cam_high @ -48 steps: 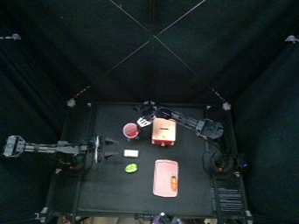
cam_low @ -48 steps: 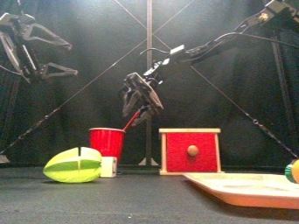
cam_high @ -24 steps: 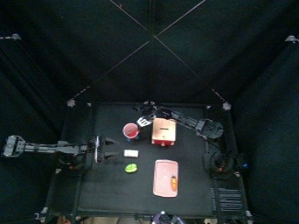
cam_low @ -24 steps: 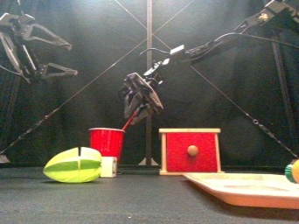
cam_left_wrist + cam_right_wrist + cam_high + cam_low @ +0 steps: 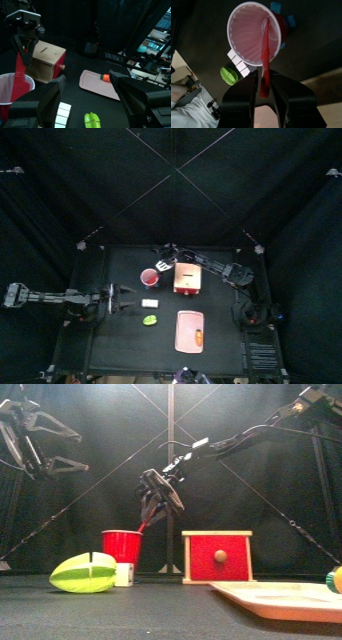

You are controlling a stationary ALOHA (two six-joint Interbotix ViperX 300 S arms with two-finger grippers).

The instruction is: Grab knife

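Knife (image 5: pixel 266 60) loose between right tool's open fingers, lower end in red cup (image 5: pixel 122 544); left tool (image 5: pixel 87 107) spread apart.

— What am I looking through?
— Top camera stares straight down, far off; front camera sits level at table height, close. Both share the red cup (image 5: pixel 148 277), centre-left in mine.

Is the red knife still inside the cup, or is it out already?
Partly inside: the knife's upper end is loose between the right gripper's open fingers, and its lower end remains within the red cup.
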